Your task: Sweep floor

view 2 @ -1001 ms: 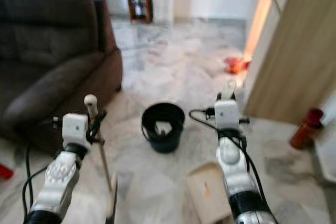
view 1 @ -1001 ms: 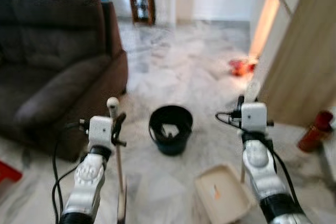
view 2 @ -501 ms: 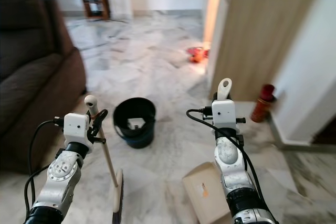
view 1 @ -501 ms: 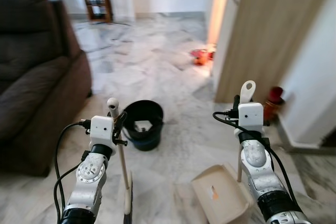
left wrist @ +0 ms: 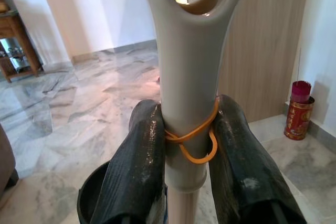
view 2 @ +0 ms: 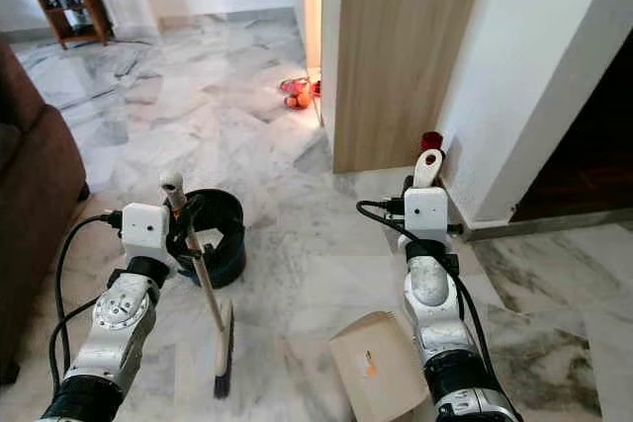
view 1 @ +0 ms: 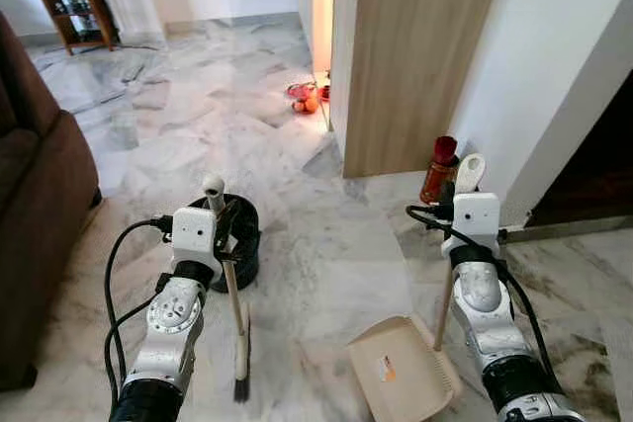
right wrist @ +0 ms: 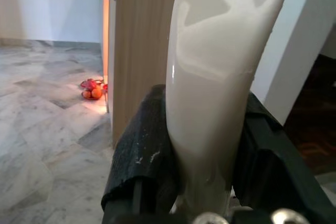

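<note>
The round black plastic bucket [view 1: 229,244] stands on the grey-veined marble floor [view 1: 326,254]. In front of the bucket, touching the floor, stands the cream-handled broom [view 1: 235,323]; farther right lies the beige plastic dustpan [view 1: 401,373]. Left of the bucket sits the dark brown sofa [view 1: 35,234]. Beyond the bucket to the right rises the tall wooden cabinet [view 1: 410,56], with the red cylindrical tin [view 1: 439,167] at its right foot.
</note>
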{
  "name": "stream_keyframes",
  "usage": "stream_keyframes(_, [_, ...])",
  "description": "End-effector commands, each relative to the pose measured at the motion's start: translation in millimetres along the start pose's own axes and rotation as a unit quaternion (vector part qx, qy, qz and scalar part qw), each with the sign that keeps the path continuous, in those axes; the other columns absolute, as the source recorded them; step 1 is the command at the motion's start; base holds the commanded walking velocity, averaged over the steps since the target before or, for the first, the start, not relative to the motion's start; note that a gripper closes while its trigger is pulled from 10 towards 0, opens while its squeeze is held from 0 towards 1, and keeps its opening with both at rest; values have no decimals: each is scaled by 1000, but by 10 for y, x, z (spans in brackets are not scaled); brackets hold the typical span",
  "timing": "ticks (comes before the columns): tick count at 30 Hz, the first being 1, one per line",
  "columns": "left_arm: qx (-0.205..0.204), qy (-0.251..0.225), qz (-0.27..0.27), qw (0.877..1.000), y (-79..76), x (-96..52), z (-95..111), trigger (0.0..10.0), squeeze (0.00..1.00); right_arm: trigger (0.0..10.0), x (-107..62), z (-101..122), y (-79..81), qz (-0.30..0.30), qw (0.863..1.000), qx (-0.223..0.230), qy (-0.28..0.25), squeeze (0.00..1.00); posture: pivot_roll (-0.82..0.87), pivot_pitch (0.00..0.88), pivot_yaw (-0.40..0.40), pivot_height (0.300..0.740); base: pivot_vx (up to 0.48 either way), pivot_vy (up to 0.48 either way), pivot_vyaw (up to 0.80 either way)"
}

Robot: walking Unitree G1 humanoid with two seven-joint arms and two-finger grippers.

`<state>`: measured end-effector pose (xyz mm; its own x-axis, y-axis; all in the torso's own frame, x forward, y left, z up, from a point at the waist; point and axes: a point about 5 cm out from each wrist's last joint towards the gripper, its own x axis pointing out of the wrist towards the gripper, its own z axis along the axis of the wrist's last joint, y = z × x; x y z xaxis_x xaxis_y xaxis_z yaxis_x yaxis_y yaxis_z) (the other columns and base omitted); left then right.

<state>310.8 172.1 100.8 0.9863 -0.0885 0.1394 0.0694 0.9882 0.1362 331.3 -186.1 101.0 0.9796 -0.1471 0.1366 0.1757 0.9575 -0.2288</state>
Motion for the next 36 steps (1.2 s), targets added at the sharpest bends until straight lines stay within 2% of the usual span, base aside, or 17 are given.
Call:
stream_keyframes(1, [21,-15,-1,1000,21,32,48,10000,0,10000,57,78,-26,-5,1000,2,-15,0,89,0,20,740,0,-480,-800])
stream_keyframes(4, [16,-15,-2,1000,15,31,43,10000,0,10000,56,75,-27,-5,1000,2,-14,0,89,0,20,740,0,-475,-800])
stream_keyframes(25, [13,-15,3,1000,27,23,39,10000,0,10000,29,44,-47,-5,1000,1,-8,0,86,0,16,740,0,0,-800])
stream_keyframes(36, [16,-18,-1,1000,31,93,72,10000,0,10000,31,48,-107,-24,1000,10,-6,0,4,0,45,740,0,0,-800])
